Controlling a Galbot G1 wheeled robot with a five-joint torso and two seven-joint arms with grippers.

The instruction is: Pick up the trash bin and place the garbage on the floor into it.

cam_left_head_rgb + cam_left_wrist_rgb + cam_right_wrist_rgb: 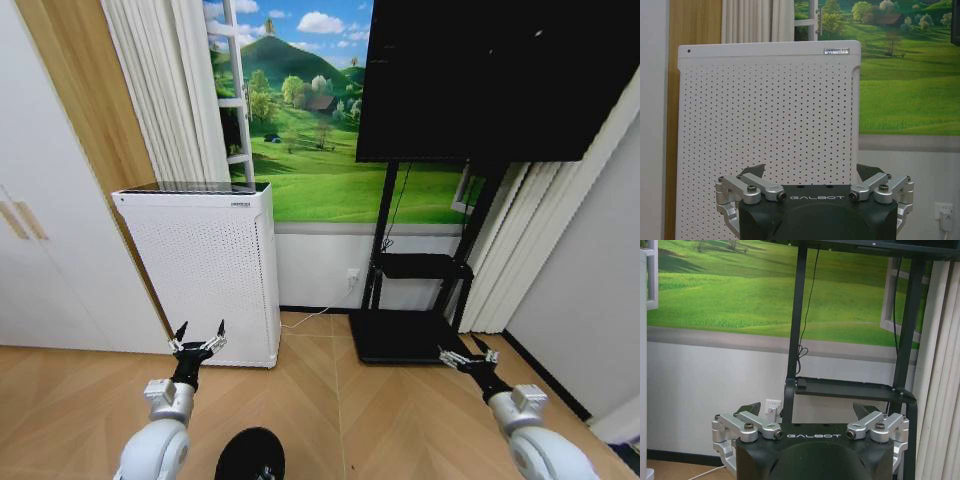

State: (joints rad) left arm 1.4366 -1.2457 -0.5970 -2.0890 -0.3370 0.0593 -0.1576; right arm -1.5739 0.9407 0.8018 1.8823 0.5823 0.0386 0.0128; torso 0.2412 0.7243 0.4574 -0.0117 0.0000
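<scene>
White perforated appliance (pixel 210 270), TV stand (pixel 415 300).

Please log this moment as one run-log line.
left pincer: open, empty, raised before white perforated appliance | right pincer: open, empty, raised near black TV stand | trash bin: on floor, ungrasped

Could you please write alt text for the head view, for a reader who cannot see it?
Both pincers, left and right, hang open and empty above a wooden floor, facing a white perforated appliance and a black TV stand. A black round object sits at the bottom edge.
</scene>
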